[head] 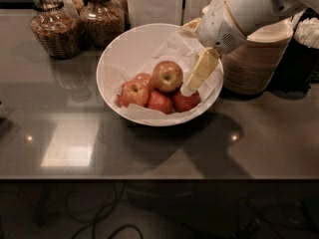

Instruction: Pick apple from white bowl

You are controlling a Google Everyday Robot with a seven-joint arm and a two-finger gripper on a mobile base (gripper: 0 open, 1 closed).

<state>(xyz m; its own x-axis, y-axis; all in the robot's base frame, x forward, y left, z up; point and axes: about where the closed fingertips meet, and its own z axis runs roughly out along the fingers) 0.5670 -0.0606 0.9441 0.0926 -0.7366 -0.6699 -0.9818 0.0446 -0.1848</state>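
While hand [189, 87] hangs in white bowl [102, 68] beside apple [167, 76], rim partly hidden.

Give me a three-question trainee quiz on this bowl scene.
1. True or false: the end effector hangs over the white bowl, just right of the topmost apple.
2. What stands behind the bowl at the picture's left? A) glass jars B) a kettle C) plates
3. Fill in: the apples lie on crumpled white ____.
Key: 1 true; 2 A; 3 paper.
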